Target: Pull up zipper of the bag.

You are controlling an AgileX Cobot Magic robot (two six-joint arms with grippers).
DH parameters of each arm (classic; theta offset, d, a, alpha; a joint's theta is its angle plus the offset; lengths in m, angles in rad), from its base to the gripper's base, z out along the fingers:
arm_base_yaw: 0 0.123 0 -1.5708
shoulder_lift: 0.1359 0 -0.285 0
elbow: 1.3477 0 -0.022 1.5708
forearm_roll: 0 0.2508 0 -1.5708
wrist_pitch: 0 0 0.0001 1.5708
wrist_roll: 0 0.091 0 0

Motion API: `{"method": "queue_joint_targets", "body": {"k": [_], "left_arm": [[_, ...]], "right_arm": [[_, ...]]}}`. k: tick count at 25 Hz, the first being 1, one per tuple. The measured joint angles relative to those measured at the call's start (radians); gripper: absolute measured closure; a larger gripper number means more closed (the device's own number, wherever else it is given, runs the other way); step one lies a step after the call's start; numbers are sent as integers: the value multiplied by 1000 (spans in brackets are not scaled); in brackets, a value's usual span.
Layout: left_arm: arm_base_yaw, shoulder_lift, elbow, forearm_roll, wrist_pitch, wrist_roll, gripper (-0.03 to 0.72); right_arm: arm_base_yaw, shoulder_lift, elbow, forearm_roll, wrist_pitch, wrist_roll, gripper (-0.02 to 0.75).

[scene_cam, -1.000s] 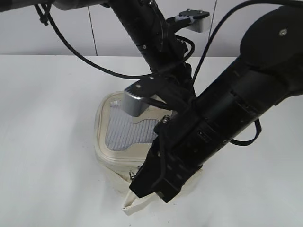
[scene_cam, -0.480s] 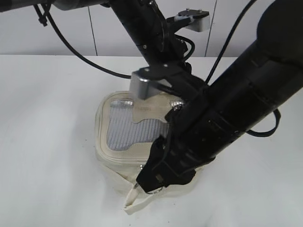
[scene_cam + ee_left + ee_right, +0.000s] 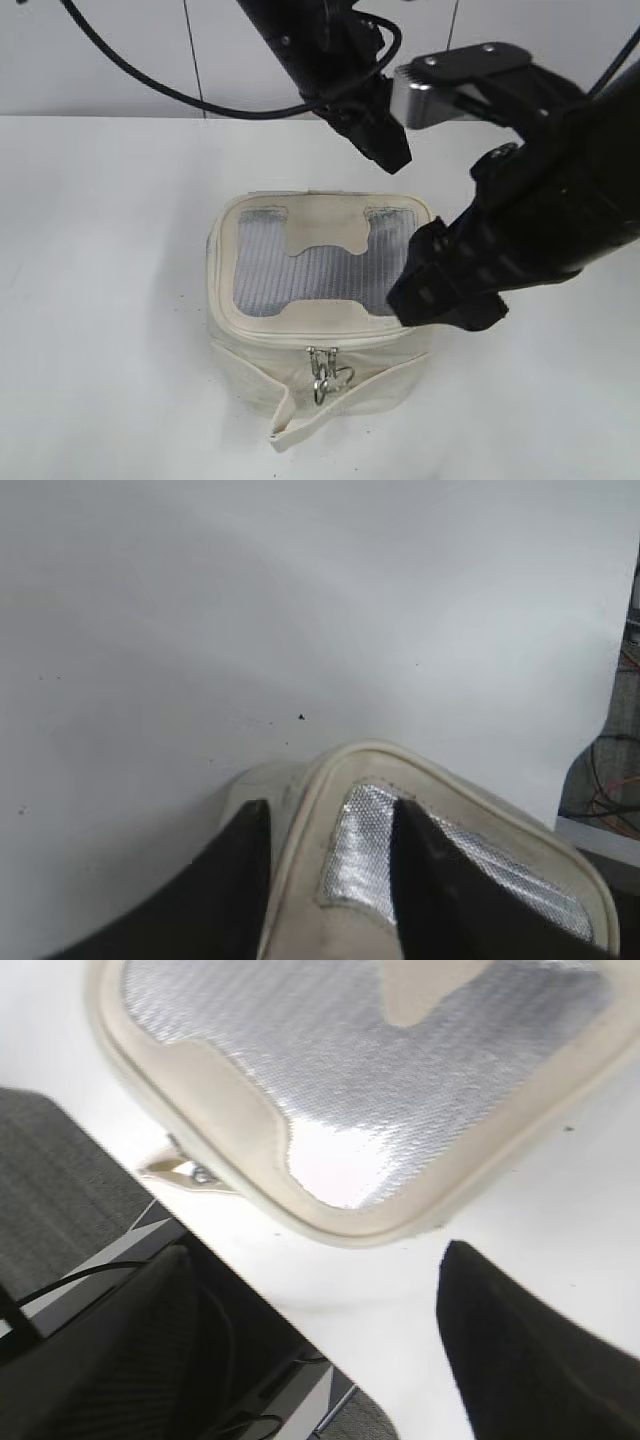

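Looking at it left to right: the left tool (image 3: 330,880) hangs above the back edge of the bag (image 3: 315,300), fingers apart with nothing between them, one either side of the lid's corner in its wrist view but not touching as far as I can tell. The bag sits mid-tabletop (image 3: 100,250), mesh lid up, strap (image 3: 300,420) flopped out at the front. Both zipper (image 3: 322,375) pulls hang together at the middle of the front rim, and the lid seam looks closed all the way round from here, though the far side is hidden. The right tool (image 3: 320,1290) is up off the bag's right side, fingers spread wide and empty; its camera shows a lid corner and a pull down the side.

My guess is the pulling step is basically finished and both arms are clear. Next move probably just calls for backing away without snagging the strap, or if a gap remains, re-pinching a ring tab, which is tiny and floppy.
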Motion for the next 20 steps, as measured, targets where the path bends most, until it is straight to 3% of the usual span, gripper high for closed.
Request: {"method": "queue_joint_targets", "body": {"k": [8, 15, 20], "left_arm": [[50, -79, 0, 275, 2, -241, 355], [181, -217, 7, 374, 2, -405, 353], [295, -377, 126, 405, 1, -438, 356]], "right_arm": [[-12, -17, 0, -385, 90, 324, 153], [-199, -17, 0, -415, 97, 340, 153], [-380, -17, 0, -390, 92, 258, 153]]}}
